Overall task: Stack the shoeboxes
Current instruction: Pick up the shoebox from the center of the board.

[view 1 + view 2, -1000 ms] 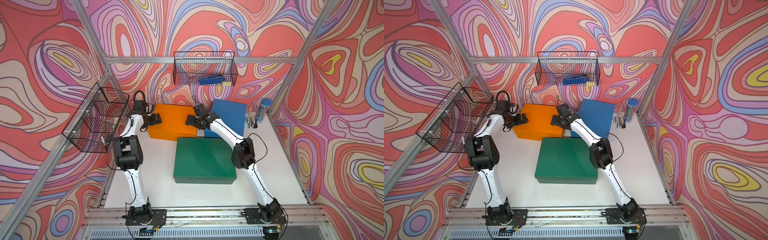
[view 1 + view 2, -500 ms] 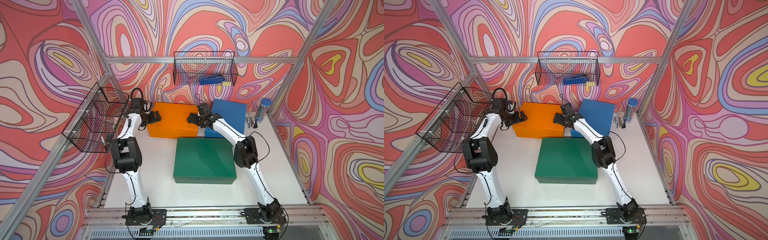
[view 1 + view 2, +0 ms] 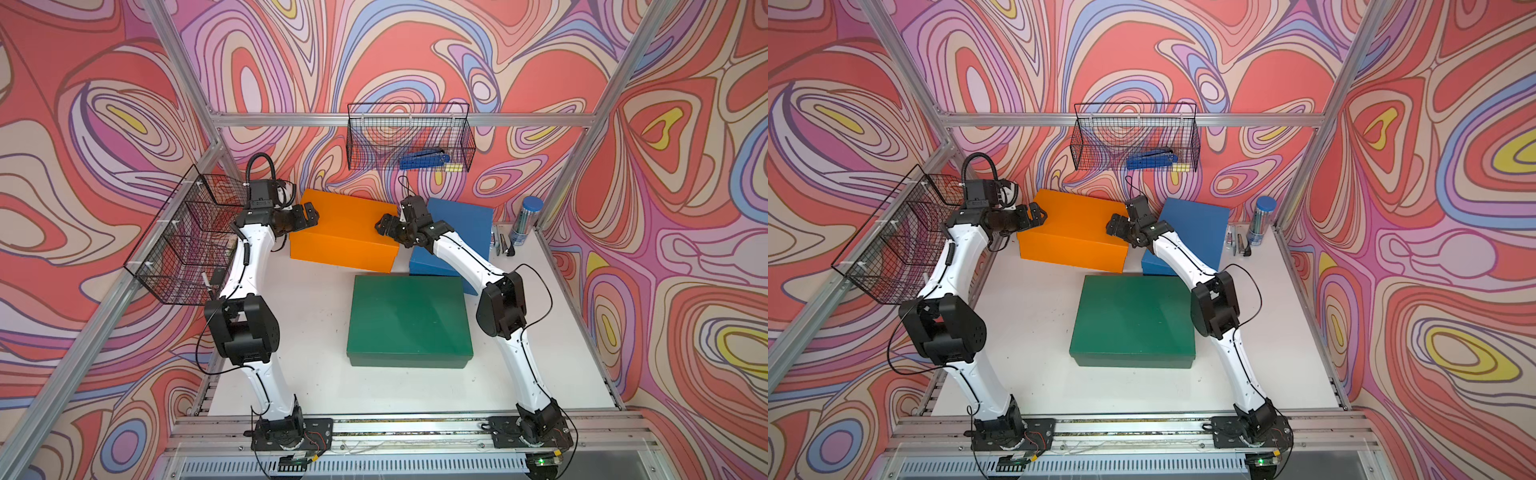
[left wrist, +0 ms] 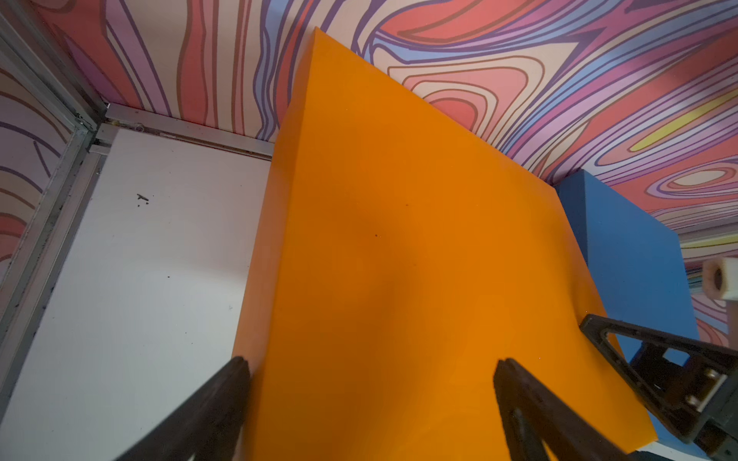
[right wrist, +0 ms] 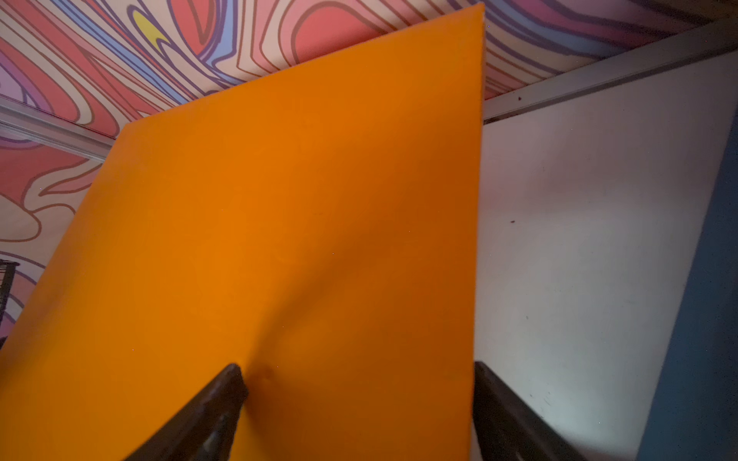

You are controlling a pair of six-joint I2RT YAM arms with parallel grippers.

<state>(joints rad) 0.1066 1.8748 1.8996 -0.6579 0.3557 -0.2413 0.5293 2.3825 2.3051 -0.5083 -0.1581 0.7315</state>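
Note:
The orange shoebox (image 3: 345,232) (image 3: 1073,232) is held up at the back of the white table (image 3: 316,316), slightly tilted. My left gripper (image 3: 309,214) (image 4: 371,367) is clamped on its left end. My right gripper (image 3: 384,226) (image 5: 357,369) is clamped on its right end, and one fingertip (image 5: 235,379) dents the orange shoebox (image 5: 279,219). The blue shoebox (image 3: 461,224) (image 3: 1196,228) lies just behind my right arm. The dark green shoebox (image 3: 409,316) (image 3: 1133,316) lies flat in the middle of the table, in front of the other two.
A black wire basket (image 3: 187,237) hangs on the left frame close to my left arm. Another wire basket (image 3: 409,137) on the back wall holds a blue tool. A blue-capped cylinder (image 3: 525,220) and small tools (image 3: 500,245) stand at the back right corner.
Both arms have risen and drawn back, and the orange shoebox has come up off the table with them. My right jaws have narrowed onto the box's end.

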